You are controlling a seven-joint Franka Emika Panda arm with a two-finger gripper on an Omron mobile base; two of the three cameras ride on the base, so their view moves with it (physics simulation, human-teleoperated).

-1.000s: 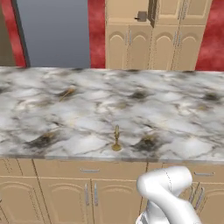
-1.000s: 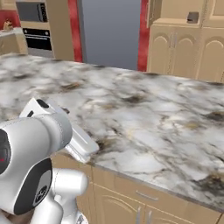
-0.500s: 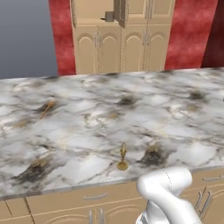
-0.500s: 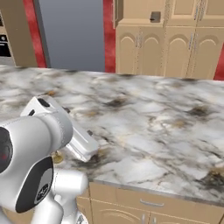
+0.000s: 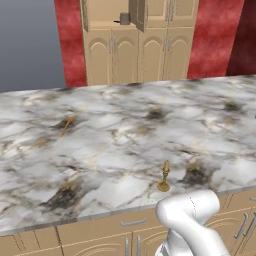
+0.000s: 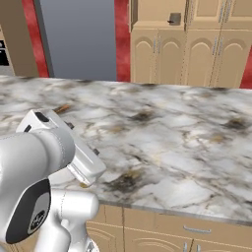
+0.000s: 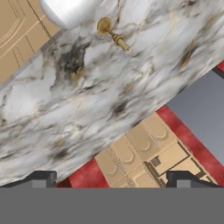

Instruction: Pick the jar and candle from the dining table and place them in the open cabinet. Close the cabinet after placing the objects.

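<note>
The candle (image 5: 164,176) stands upright in its brass holder near the front edge of the dining table (image 5: 125,135), just ahead of my arm; the hand view shows the candle (image 7: 112,34) from above. My gripper (image 7: 112,179) hovers over the table (image 7: 109,83), open and holding nothing, its fingertips (image 7: 43,176) wide apart. Across the room the cabinet (image 5: 135,55) has an upper door swung open. A small grey jar (image 5: 125,19) sits on its shelf; the right base view shows the jar (image 6: 173,18) there too.
A thin orange stick (image 5: 66,125) lies on the marble at the left. A grey fridge panel (image 5: 27,42) and red wall flank the cabinet. Tan drawers (image 5: 100,230) run under the table's near edge.
The whole picture has shifted: the base has driven, bringing the cabinet toward the middle of both base views. The candle stays on the table and the gripper stays open.
</note>
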